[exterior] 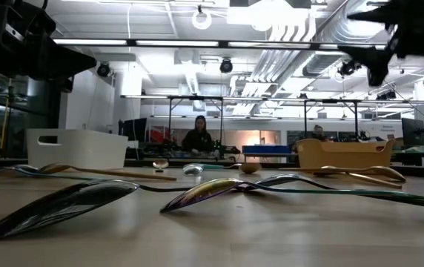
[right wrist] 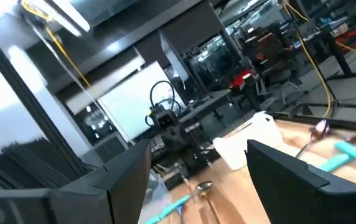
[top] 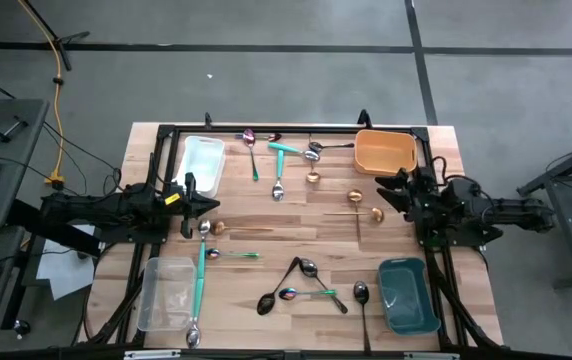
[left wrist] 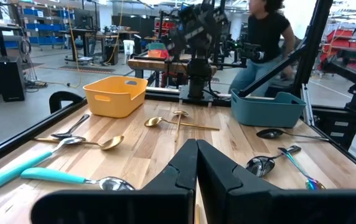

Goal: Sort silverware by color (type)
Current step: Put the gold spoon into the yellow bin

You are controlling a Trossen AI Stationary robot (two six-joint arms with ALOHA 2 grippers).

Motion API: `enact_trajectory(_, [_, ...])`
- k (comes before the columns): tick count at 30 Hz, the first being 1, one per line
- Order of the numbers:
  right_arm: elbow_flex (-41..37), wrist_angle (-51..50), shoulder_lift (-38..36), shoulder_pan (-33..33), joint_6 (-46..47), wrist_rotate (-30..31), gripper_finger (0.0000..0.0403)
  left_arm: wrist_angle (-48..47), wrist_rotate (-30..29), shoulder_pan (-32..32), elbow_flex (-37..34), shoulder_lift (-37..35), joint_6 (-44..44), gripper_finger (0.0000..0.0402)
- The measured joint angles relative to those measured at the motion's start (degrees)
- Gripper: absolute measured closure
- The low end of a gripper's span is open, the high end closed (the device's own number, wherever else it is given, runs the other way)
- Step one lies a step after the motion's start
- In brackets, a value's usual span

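Silverware [top: 296, 280] scattered across tabletop [top: 266, 225]. Left gripper [top: 202, 205] at nine o'clock, jaws closed, empty. Right gripper [top: 384, 190] at three o'clock, jaws open, empty.

Silverware [top: 296, 275] strewn across the table [top: 286, 225] between four corner bins [top: 385, 151].

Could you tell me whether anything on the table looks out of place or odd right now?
Nothing is damaged or spilled. The silverware lies scattered loose across the table at mixed angles, some pieces crossing, none visible in the white bin, orange bin, teal bin or clear bin. That fits an unsorted start.
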Motion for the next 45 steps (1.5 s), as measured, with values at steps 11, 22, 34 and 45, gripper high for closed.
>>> enact_trajectory(11, [18.62,-25.31,31.58,0.00,-21.10,-1.17,0.0147,-0.01,-0.01,-0.01,0.00,0.02,-0.01,0.0401])
enact_trajectory(22, [24.25,-30.71,55.37,-0.05,-28.33,-0.92,0.0147,-0.01,0.00,0.00,0.00,0.02,0.00,0.0401])
enact_trajectory(34, [24.32,-31.13,69.13,-1.64,-28.64,0.57,0.0147,0.01,-0.01,-0.01,0.00,0.02,0.00,0.0401])
enact_trajectory(45, [24.58,-30.74,74.09,-3.38,-28.20,0.06,0.0147,-0.01,0.00,0.00,0.00,0.02,-0.01,0.0401])
